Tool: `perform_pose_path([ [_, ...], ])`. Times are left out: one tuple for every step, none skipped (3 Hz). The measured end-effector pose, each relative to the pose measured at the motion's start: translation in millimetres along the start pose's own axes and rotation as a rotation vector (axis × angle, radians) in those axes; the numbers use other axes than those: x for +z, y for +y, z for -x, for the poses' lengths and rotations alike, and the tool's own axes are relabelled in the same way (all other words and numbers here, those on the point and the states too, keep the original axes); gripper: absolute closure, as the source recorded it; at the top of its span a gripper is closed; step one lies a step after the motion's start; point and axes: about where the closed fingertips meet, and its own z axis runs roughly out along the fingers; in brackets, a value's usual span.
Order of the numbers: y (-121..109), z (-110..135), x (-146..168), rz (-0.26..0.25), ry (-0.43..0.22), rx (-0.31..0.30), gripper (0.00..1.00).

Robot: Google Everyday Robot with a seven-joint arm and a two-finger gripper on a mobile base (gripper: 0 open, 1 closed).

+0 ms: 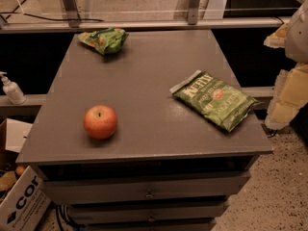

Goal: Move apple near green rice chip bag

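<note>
Right of the table's (144, 76) "Kettle" bag (214, 99) hangs the end effector (288, 93).

So the gripper (285, 105) hangs just past the table's (144, 76) right edge. The bigger flat bag (214, 100) lies nearest, just to its left. The apple (100, 121) sits well left, toward the front. The green rice chip bag (104, 39) is farthest away, at the back left.

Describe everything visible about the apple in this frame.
The apple is round and red-orange with a yellowish blush, its dark stem dimple facing up and its skin smooth and whole. It sits upright on the grey table, front left, touching nothing else. The claw is at the right edge of view, far from it.
</note>
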Motion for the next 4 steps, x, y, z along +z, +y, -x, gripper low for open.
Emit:
perform_pose_path([
  [-3.0,1.3,-1.7,-0.006,-0.016,-0.006,0.0],
  [1.7,26.3,10.2,0.019,-0.108,0.021,0.0],
  [9.2,63.4,26.7,0.061,-0.254,0.053,0.0],
  [18.3,114.0,40.9,0.114,-0.448,0.063,0.0],
])
